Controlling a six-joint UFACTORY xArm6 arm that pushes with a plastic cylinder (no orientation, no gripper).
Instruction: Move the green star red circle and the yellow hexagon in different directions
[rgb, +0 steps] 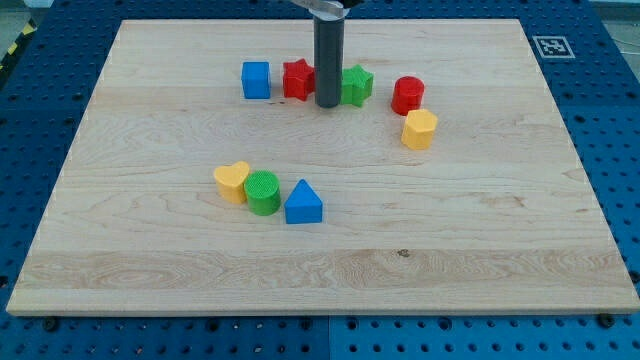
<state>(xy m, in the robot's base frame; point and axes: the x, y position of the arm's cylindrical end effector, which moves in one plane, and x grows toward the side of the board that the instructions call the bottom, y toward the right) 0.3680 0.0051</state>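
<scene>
The green star (357, 84) lies near the view's top, just right of my rod. My tip (328, 104) rests on the board between the red star (297, 79) and the green star, touching or almost touching both. The red circle (407, 95) stands to the right of the green star. The yellow hexagon (419, 129) sits just below the red circle, almost touching it.
A blue cube (256, 80) sits left of the red star. Lower down, a yellow heart (232, 181), a green cylinder (263, 192) and a blue triangle (303, 203) lie in a tight row. The wooden board (480, 250) ends in a blue perforated table.
</scene>
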